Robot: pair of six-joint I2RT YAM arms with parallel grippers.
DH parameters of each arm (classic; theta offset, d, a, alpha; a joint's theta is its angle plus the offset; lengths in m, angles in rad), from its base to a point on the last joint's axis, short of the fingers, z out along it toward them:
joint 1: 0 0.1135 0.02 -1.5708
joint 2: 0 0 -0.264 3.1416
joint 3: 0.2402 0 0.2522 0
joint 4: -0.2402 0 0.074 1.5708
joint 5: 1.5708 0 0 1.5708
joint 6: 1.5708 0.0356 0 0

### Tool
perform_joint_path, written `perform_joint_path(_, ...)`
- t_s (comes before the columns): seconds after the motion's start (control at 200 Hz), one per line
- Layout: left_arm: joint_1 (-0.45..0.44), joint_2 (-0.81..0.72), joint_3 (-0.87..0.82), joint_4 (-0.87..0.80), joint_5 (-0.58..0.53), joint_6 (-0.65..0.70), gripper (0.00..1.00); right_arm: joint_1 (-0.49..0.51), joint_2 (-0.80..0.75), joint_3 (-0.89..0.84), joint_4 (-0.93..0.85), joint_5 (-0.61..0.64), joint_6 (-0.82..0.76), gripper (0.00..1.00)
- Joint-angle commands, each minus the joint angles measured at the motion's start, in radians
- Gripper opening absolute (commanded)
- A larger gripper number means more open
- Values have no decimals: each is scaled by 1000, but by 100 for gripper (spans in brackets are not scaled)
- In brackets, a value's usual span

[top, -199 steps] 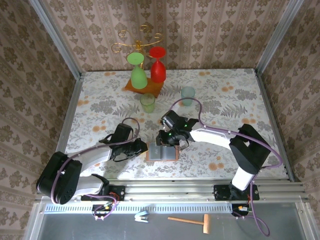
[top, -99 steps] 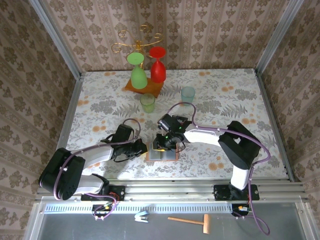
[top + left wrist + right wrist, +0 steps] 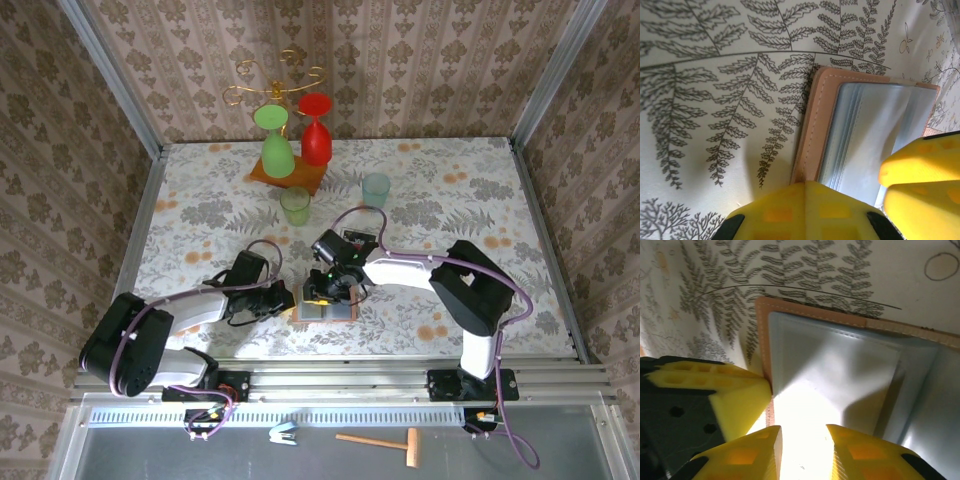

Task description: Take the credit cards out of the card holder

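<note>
The top camera is looking down from high behind the near edge, taking in the whole fern-and-flower-patterned table (image 3: 450, 190) from afar. Both wrist cameras are pointing steeply down, very close to it, and all three are sharing one thing: the open tan-edged, grey-blue-lined folding card holder (image 3: 865, 120) (image 3: 840, 360) (image 3: 340, 312).

The counter (image 3: 480, 190) carried a fern-and-flower patterned covering. At its far left stood a gold wire stand (image 3: 280, 72) on a brown wooden base (image 3: 303, 183), with a green glass (image 3: 276, 145) and a red glass (image 3: 316, 135) inverted at it. A green cup (image 3: 295, 205) stood just near of the base, and a pale teal cup (image 3: 376, 190) to its right. A wooden mallet (image 3: 385, 440) and a small blue-and-white object (image 3: 284, 432) lay on the near ledge.
</note>
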Motion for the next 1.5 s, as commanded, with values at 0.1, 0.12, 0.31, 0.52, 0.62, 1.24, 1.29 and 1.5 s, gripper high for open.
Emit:
perform_joint_path(0.1,-2,15,-14,-14,4,6,6,8,14,21,-59,30,10,29)
perform_joint_path(0.12,-2,17,-12,-16,3,6,6,7,13,21,-63,35,9,29)
perform_joint_path(0.31,0,22,-10,-34,1,13,6,3,-17,-4,-65,57,11,29)
perform_joint_path(0.52,2,33,-5,-45,0,18,6,-11,-42,-45,-28,44,24,29)
perform_joint_path(0.62,2,37,1,-48,1,21,6,-19,-50,-61,-14,36,27,29)
perform_joint_path(1.24,0,30,81,-153,-10,48,7,-68,-99,-205,206,-59,62,29)
perform_joint_path(1.29,-4,13,93,-164,-12,42,7,-73,-101,-227,245,-75,73,29)
perform_joint_path(1.5,-41,-70,143,-173,-27,-6,16,-92,-103,-294,363,-120,105,29)
